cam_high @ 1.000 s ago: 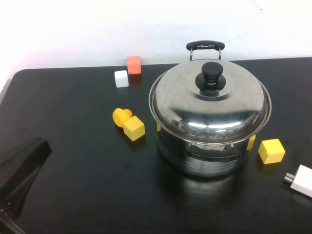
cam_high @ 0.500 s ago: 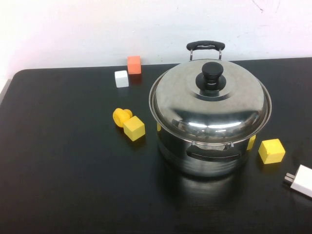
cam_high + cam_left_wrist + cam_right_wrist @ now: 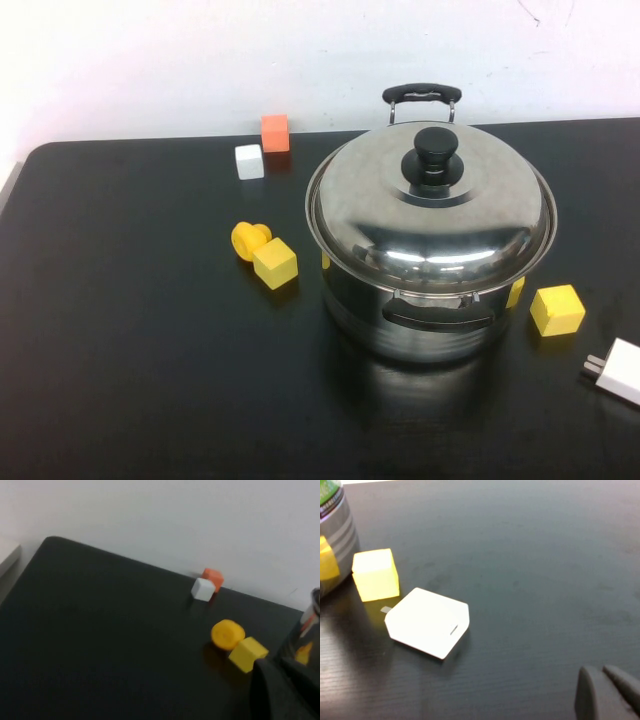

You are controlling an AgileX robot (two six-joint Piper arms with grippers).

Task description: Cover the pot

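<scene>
- Off the table's left edge, our left gripper (image 3: 285,690) is out of the high view; its own wrist camera shows its dark fingertips pressed together and holding nothing, looking across the table towards the pot's side.
- Near the far edge, left of centre, we see a white cube (image 3: 249,161) and an orange cube (image 3: 274,132) side by side; nearer the middle sit a yellow round piece (image 3: 249,239) and a yellow block (image 3: 275,263), touching; all stand apart from the pot and need no attention.
- Right of the table's centre stands the pot (image 3: 430,310), with the lid (image 3: 430,210) seated level on its rim and the black knob (image 3: 436,152) upright; we judge the covering done; what remains is to keep both arms back so nothing nudges the lid.
- Towards the right edge a second yellow block (image 3: 557,309) lies just beside the pot, and a white plug (image 3: 618,371) sits near the near right corner.
- Off the right edge, our right gripper (image 3: 607,692) shows only in its wrist view, jaws closed and empty, over bare table near the plug.
</scene>
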